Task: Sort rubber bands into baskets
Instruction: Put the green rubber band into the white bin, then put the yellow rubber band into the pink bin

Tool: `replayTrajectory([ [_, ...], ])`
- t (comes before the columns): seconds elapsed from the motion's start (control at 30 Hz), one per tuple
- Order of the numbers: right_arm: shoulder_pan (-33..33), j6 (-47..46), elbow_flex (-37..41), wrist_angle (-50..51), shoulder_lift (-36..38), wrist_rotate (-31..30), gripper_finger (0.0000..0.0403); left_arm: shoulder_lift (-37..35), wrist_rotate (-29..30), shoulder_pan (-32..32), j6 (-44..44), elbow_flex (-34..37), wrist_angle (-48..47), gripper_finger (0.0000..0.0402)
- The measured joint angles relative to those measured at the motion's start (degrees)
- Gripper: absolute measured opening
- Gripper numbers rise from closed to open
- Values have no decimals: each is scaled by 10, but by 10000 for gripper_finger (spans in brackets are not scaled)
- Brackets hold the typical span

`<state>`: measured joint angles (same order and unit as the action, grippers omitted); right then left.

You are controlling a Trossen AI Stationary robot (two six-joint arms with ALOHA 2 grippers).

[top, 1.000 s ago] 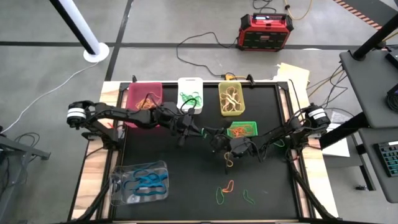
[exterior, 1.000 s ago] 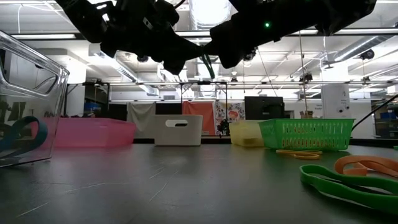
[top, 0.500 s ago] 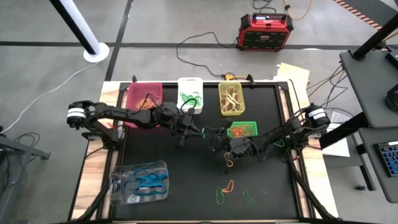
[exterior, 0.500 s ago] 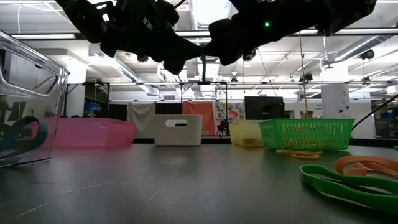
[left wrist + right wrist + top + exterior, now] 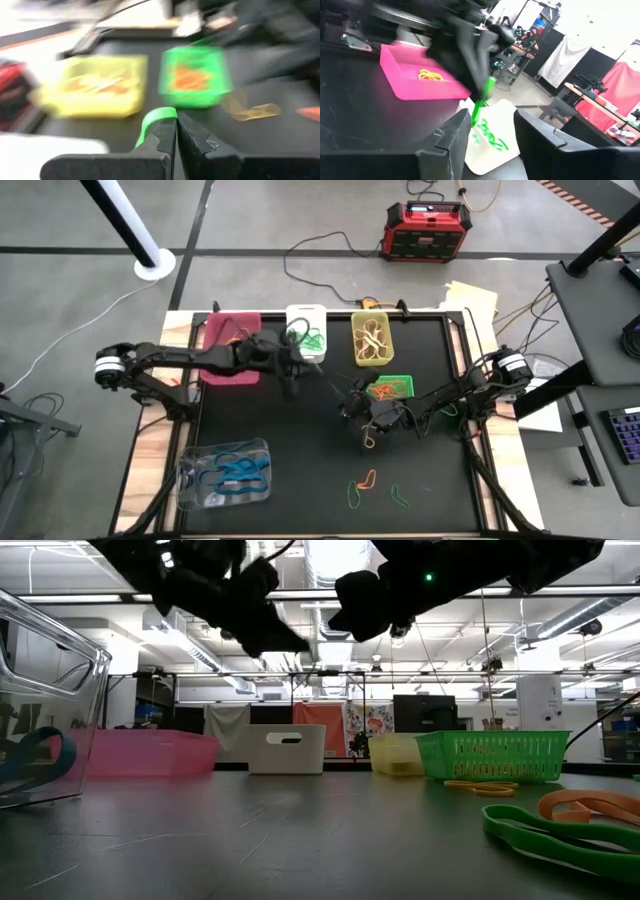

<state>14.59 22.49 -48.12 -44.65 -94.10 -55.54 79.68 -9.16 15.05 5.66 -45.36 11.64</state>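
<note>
My left gripper (image 5: 296,377) is above the table just near of the white basket (image 5: 306,330), shut on a green rubber band (image 5: 481,102). My right gripper (image 5: 348,402) is beside the green mesh basket (image 5: 390,388), open, with nothing between its fingers (image 5: 450,137). The pink (image 5: 232,340), yellow-green (image 5: 371,338) and clear (image 5: 224,472) baskets hold bands. Loose bands lie on the mat: a yellow-orange one (image 5: 369,440), an orange one (image 5: 366,479) and two green ones (image 5: 352,498). My left gripper pinches the green band between its two fingertips, where a short loop (image 5: 158,117) bulges out beside them. The fingers come from the table's left, slanting a little downward. The rest of the band (image 5: 479,107) hangs slack below the fingers, clear of the table.
The baskets stand in a row along the mat's far edge, with the clear one at the near left. A red-black box (image 5: 428,230) and cables lie on the floor beyond the table. The middle of the black mat (image 5: 300,450) is bare.
The green band was held between both grippers; now only my left gripper has it. My left gripper has drawn away from the right one, toward the table's left and far edge and the white basket, its fingertips dipping slightly. My right gripper has stayed in place.
</note>
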Motion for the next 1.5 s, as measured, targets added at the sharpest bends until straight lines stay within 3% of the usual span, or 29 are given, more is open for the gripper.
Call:
replayTrajectory([
  [0.1, 0, 0, 0, 10, 1, 0, 153, -4, 94, 34, 33, -45, -99, 0],
  [0.2, 0, -5, 0, 11, 1, 0, 151, 13, 144, 78, 60, -98, -186, 0],
  [0.47, 0, -10, 0, 12, 1, 0, 144, 111, 138, 184, 75, -207, -298, 0],
  [0.67, 0, -11, 0, 15, 1, 0, 149, 194, 142, 212, 43, -282, -348, 7],
  [0.83, 0, -21, 0, 33, 1, 0, 150, 233, 130, 212, 43, -315, -379, 40],
  [1.07, 0, -37, 0, 55, 2, -1, 146, 230, 130, 211, 47, -316, -388, 92],
  [1.27, 5, -68, 0, 70, 24, -1, 147, 176, 121, 189, 44, -286, -390, 110],
  [1.4, 24, -176, 0, 186, 75, 8, 139, 106, 81, 152, 43, -224, -350, 108],
  [1.5, 29, -334, -17, 351, 129, 92, 132, 44, 80, 115, 43, -162, -291, 106],
])
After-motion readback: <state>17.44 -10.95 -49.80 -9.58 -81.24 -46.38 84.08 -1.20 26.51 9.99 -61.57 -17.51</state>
